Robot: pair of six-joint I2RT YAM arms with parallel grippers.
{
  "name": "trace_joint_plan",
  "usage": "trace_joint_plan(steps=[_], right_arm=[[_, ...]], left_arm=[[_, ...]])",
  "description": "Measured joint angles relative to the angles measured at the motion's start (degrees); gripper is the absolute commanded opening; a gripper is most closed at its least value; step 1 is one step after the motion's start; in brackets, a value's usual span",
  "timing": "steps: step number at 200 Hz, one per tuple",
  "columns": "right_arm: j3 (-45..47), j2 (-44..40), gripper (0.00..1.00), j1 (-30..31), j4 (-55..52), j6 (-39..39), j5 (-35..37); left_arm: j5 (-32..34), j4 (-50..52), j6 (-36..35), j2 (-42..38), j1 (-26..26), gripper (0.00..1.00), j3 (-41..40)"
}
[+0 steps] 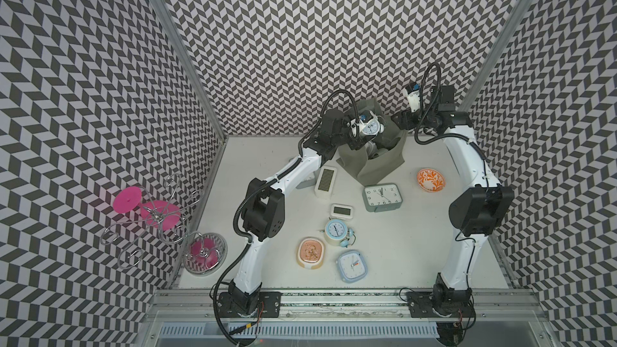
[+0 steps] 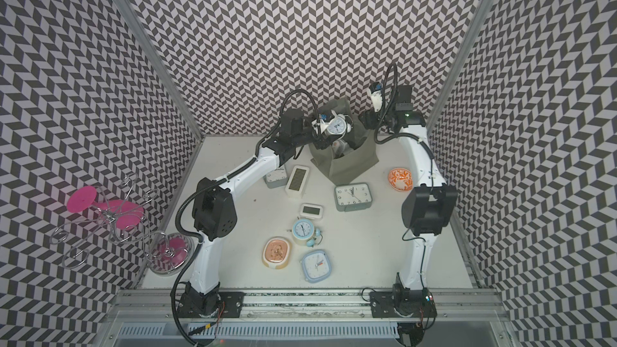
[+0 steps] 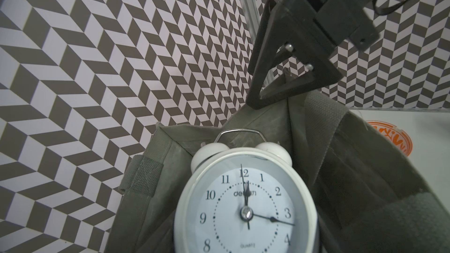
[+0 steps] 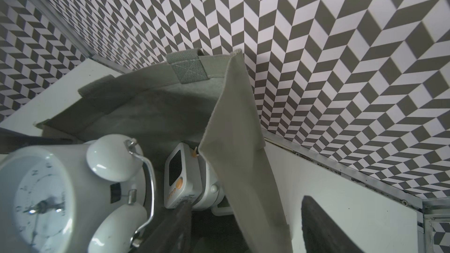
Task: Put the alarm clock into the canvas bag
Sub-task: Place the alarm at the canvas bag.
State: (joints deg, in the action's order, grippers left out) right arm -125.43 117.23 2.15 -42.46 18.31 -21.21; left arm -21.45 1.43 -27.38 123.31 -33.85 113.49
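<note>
A white twin-bell alarm clock (image 1: 370, 127) (image 2: 335, 125) (image 3: 246, 203) (image 4: 43, 203) hangs over the open mouth of the grey-green canvas bag (image 1: 377, 165) (image 2: 350, 165) (image 3: 353, 166) (image 4: 155, 103) at the back of the table. My left gripper (image 1: 359, 130) is shut on the clock, whose face hides the fingers in the left wrist view. My right gripper (image 1: 399, 119) (image 4: 244, 203) stands open astride the bag's right side wall, with one finger (image 4: 180, 225) inside and one outside. A white digital clock (image 4: 179, 176) lies inside the bag.
Several other clocks lie on the table in front of the bag: a grey square one (image 1: 382, 197), a long white digital one (image 1: 325, 182), a blue twin-bell one (image 1: 335, 231). An orange patterned bowl (image 1: 430, 179) sits at the right. A wire stand with pink discs (image 1: 157, 218) is at the left edge of the table.
</note>
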Motion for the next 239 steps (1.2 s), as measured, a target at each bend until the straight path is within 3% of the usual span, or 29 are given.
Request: trace_joint_plan(steps=[42, 66, 109, 159, 239], right_arm=[[-8.15, 5.73, 0.48, 1.03, -5.31, 3.67, 2.23], [-8.37, 5.86, 0.25, 1.14, -6.67, 4.92, 3.08], [-6.29, 5.01, 0.0, 1.22, -5.6, 4.17, 3.8], [6.62, -2.54, 0.0, 1.22, 0.74, -0.35, 0.94], [13.38, -6.43, 0.0, 1.31, 5.29, -3.41, -0.63]], left_arm=[[0.33, -0.63, -2.86, 0.5, -0.68, 0.43, 0.0], [0.13, -0.83, -4.26, 1.42, -0.79, 0.43, 0.44], [0.11, -1.51, -5.07, 3.98, -1.07, 0.42, 2.73], [1.79, -4.15, -5.46, 8.22, -1.92, 0.43, 5.35], [4.81, -2.93, -7.72, 18.16, -2.51, 0.49, 15.56]])
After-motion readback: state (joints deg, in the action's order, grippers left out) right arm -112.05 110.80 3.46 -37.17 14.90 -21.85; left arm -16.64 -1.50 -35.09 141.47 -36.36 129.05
